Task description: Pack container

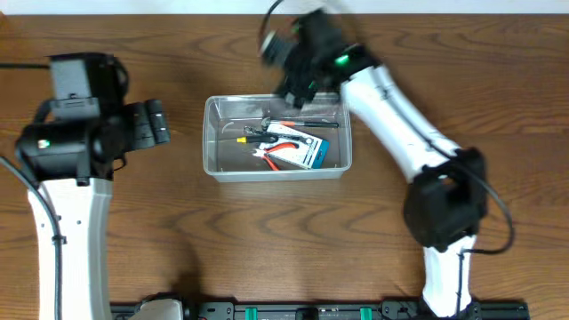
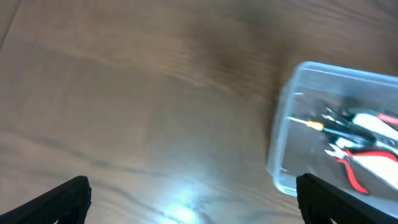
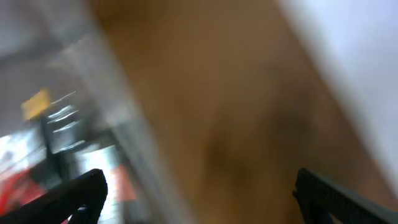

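container point(image 1: 277, 174): middle of table point(image 1: 267, 249), nearer the far edge; red-handled pliers point(image 1: 276, 148) and a carded pack point(image 1: 308, 151) lie inside
left gripper point(image 2: 193, 186): jaws wide, holding nothing, over bare table left of container
right gripper point(image 3: 199, 180): jaws wide, holding nothing, by container's far right corner; view blurred

We see a brown wood-grain table point(image 1: 267, 249) carrying 1 thing directly: the clear container point(image 1: 210, 133), which sits flat on its base around the table's middle. Well left of the container, a black cable point(image 1: 18, 65) crosses the wood from the table's edge.
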Robot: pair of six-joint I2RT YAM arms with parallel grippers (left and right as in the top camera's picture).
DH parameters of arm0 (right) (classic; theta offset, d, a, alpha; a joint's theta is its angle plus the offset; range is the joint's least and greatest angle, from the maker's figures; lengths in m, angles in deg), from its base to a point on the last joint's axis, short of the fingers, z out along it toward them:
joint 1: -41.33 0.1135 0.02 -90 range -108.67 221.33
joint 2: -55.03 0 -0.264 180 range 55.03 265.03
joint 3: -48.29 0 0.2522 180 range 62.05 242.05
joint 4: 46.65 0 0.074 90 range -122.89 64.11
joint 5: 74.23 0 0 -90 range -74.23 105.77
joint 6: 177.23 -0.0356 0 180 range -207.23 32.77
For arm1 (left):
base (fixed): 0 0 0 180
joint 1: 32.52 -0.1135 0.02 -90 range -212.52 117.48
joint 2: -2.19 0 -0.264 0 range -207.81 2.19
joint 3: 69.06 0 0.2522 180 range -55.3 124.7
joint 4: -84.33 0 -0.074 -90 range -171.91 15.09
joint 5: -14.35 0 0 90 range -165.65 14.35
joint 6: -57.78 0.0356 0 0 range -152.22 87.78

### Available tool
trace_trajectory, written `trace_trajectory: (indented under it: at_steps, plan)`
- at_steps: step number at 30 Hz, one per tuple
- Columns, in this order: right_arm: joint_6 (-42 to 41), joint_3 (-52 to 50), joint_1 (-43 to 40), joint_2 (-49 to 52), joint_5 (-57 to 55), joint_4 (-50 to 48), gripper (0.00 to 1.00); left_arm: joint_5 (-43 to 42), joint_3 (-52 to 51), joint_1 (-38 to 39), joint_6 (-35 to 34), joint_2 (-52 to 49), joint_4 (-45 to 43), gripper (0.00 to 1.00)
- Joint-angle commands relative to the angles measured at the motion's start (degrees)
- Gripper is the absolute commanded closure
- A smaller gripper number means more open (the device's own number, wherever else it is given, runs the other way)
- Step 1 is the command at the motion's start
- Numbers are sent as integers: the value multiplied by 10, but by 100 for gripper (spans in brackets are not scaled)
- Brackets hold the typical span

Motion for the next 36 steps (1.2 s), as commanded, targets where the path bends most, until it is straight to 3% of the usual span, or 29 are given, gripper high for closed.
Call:
trace_trajectory:
  at_steps: [1, 4, 9, 15, 23, 29, 36]
  plan:
    - [-176, 26, -100, -62, -35, -34, 1, 45, -18, 32, 20, -7, -14, 2]
    - [-190, 26, -158, -65, -36, -71, 1, 44, -18, 35, 20, -20, -49, 2]
    - [-190, 26, -241, -80, -27, -52, 1, 48, -18, 35, 37, -27, -122, 2]
    - [-207, 24, -304, -99, -37, 38, 1, 60, -19, 36, 37, -16, -77, 2]
    - [-214, 5, -322, -148, -38, 60, 1, 60, -31, 76, 38, 42, -55, 2]
    - [-218, -92, -328, -243, -40, 16, 1, 60, -101, 116, 58, 139, -73, 2]
    - [-226, -286, -363, -377, -47, -72, 1, 60, -227, 130, 63, 270, -98, 2]
